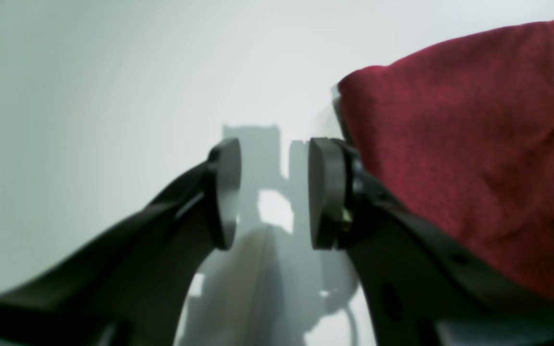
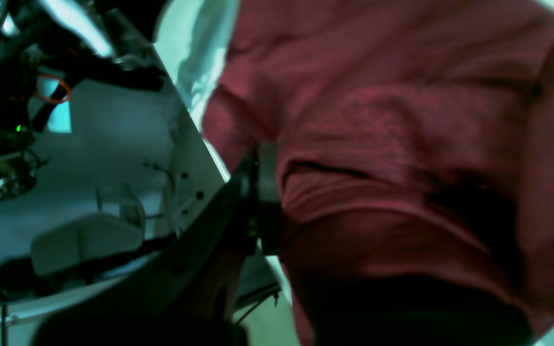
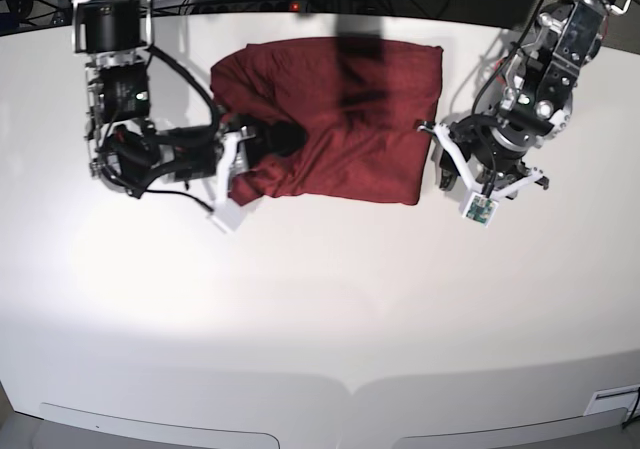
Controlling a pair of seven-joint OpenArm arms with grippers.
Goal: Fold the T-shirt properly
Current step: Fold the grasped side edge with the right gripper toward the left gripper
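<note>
Maroon fabric fills the left wrist view just right of my left gripper (image 1: 274, 194); jaws spread, nothing between them, T-shirt (image 1: 469, 144) beside the outer finger, maybe brushing it. Right wrist view: right gripper (image 2: 270, 197) clamped on a bunched fold, cloth draped all over it. Base view: shirt (image 3: 340, 119) lies partly folded between both arms on the white table (image 3: 320, 309); my worry is the thin fabric slipping out or dragging the whole stack crooked if I pull sideways.

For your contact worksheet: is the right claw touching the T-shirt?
Touching. The right wrist view shows the right claw shut on a fold of the T-shirt.
</note>
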